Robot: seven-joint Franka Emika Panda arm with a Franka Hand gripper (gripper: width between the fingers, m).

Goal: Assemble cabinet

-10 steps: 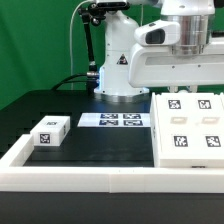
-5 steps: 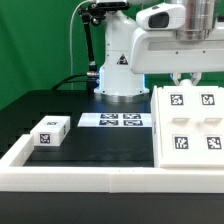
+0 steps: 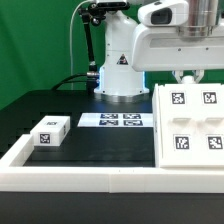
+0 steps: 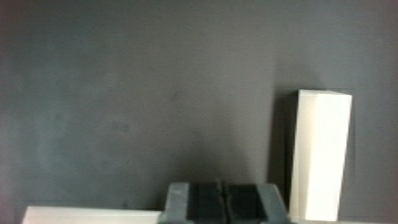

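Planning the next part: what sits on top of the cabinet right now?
Four marker tags on the cabinet, no loose part visible. The shut gripper hangs over its far edge; contact is hidden.

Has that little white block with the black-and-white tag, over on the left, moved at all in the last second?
No. The small white block lies just where it did, with the same gap to the marker board on the exterior view's right.
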